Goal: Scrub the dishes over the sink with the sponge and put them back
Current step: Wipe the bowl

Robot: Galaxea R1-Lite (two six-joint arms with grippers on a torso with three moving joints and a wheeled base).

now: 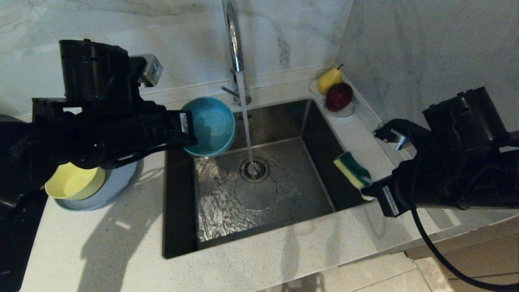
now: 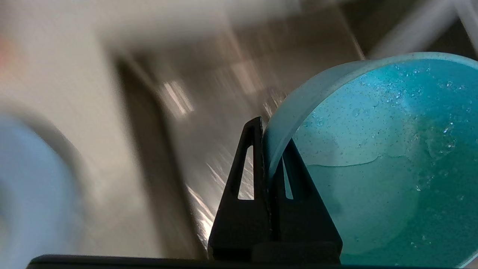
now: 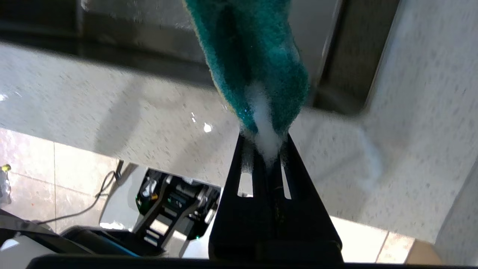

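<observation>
My left gripper (image 2: 270, 149) is shut on the rim of the teal-blue bowl (image 1: 211, 125), one finger inside and one outside, holding it tilted on its side above the far left corner of the sink (image 1: 263, 194). Water droplets cling inside the bowl (image 2: 373, 149). Over the sink's right edge, my right gripper (image 3: 266, 144) is shut on the sponge (image 1: 352, 169), green face (image 3: 254, 56) with white foam at the fingertips. A yellow bowl (image 1: 75, 182) sits on the grey-blue plate (image 1: 117, 182) on the counter at the left.
The chrome tap (image 1: 234, 36) runs a stream of water onto the drain strainer (image 1: 254, 169). A white saucer (image 1: 344, 111) with a pear and a dark red fruit stands in the far right corner. Marble walls close the back and right.
</observation>
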